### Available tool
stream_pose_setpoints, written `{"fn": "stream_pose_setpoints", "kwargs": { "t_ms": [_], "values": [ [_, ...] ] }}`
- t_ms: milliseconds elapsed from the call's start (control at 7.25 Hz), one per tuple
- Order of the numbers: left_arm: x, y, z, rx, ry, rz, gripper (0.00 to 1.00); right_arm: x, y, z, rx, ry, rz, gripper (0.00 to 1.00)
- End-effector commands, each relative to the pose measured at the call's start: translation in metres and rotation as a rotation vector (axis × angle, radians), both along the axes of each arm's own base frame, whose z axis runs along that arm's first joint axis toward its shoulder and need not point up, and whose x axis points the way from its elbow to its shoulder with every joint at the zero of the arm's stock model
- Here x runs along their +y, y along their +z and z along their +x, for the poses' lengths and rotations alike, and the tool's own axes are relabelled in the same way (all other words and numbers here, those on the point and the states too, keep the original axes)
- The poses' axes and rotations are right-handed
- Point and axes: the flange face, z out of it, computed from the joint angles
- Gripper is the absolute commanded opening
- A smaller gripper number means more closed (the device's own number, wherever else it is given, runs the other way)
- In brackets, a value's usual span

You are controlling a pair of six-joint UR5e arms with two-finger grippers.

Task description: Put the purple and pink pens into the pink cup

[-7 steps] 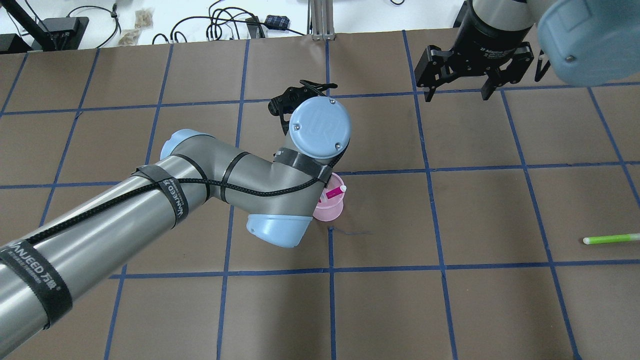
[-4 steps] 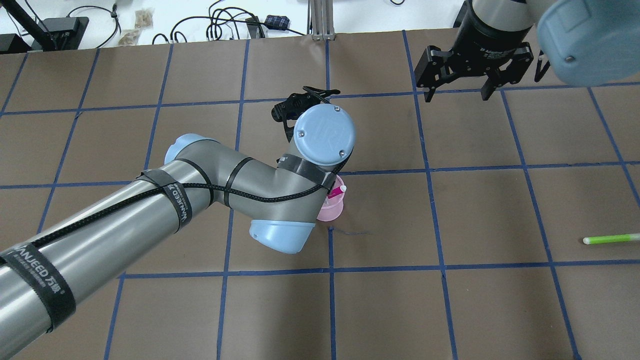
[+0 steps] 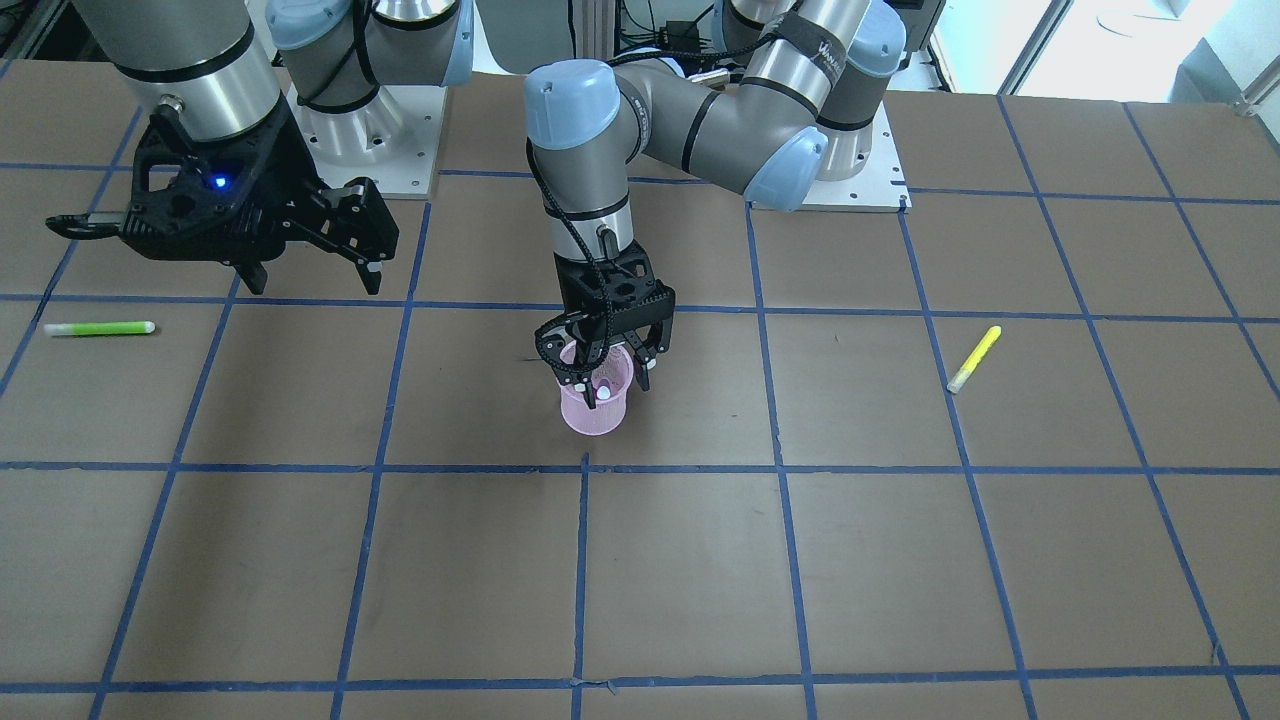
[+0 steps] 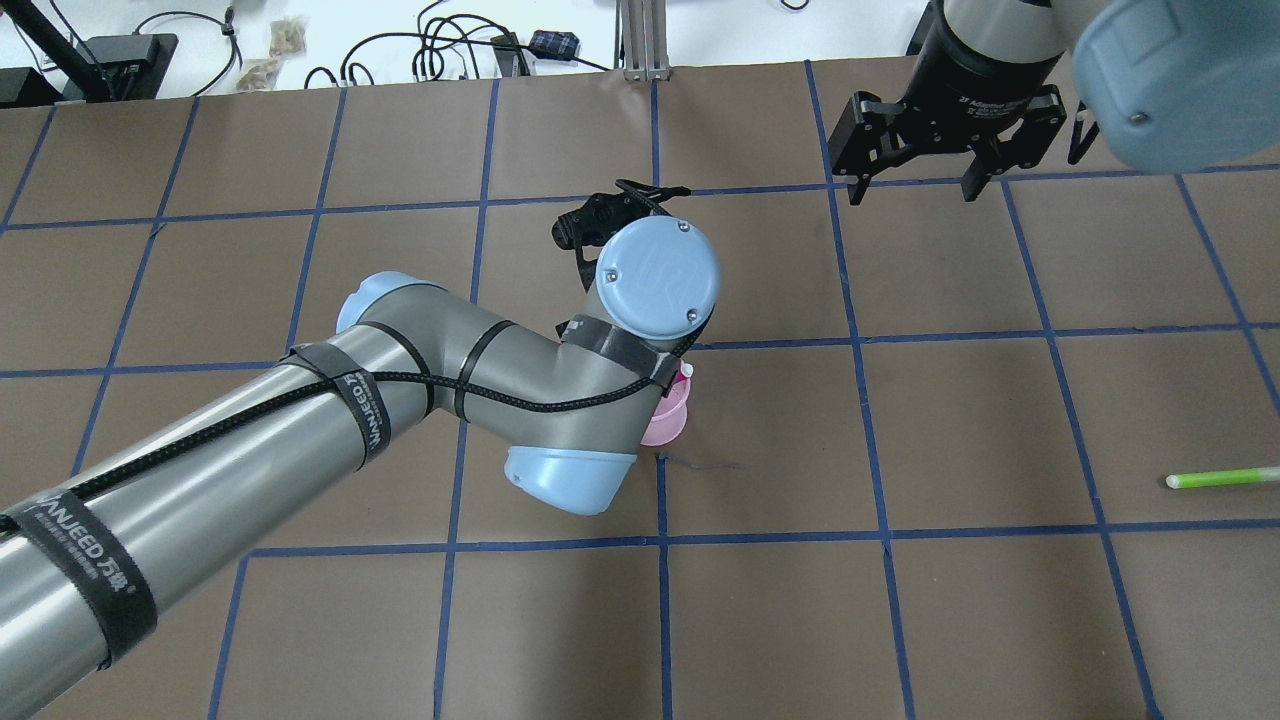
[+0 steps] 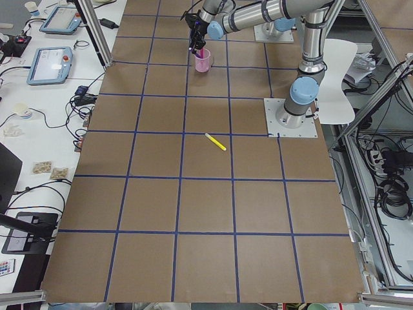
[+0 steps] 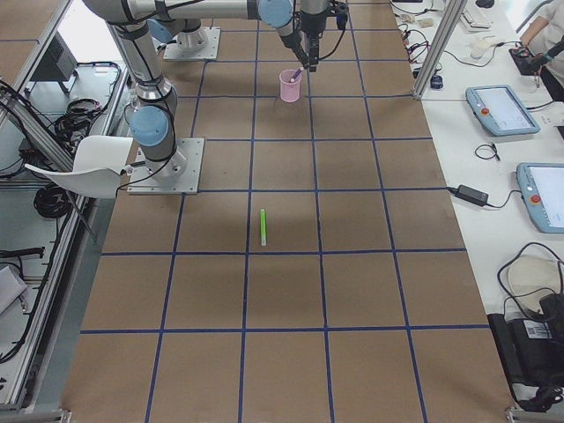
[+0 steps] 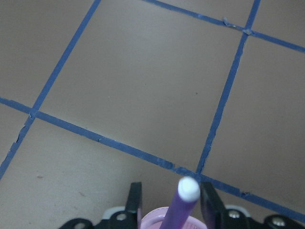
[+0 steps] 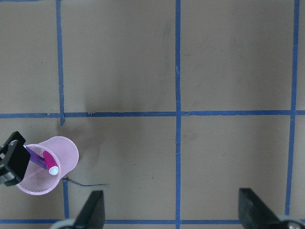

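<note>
Left pincer (image 3: 608, 380) hangs straight down over the pink cup (image 3: 596, 418), which stands upright mid-surface (image 3: 900, 560), and its fingers are partly open at the rim. In the wrist view the purple pen (image 7: 177, 212) rises between those fingers, white tip up and lower end down in the cup. There's daylight beside it, so nothing is clamped. The pink pen (image 8: 46, 160) is in the cup too, leaning on the rim right beside the purple one. Across the surface, the right pincer (image 3: 313, 282) hovers with its jaws wide apart, holding nothing. A green pen (image 3: 100, 328) lies flat near it. A yellow pen (image 3: 973, 358) lies well off on the left arm's side.
</note>
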Motion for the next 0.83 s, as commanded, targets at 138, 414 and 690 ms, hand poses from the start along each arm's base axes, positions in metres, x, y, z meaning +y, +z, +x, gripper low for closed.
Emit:
{"fn": "stream_pose_setpoints", "kwargs": {
  "t_ms": [138, 414, 690],
  "values": [
    [-0.008, 0.021, 0.004, 0.02, -0.011, -0.029, 1.0, 0.0, 0.0, 0.0, 0.0, 0.0, 0.001, 1.0],
    [-0.05, 0.056, 0.05, -0.063, -0.089, 0.033, 1.0, 0.0, 0.0, 0.0, 0.0, -0.001, -0.001, 1.0],
    [-0.084, 0.099, 0.108, 0.005, -0.083, 0.146, 1.0, 0.0, 0.0, 0.0, 0.0, -0.002, 0.001, 1.0]
  ]
}}
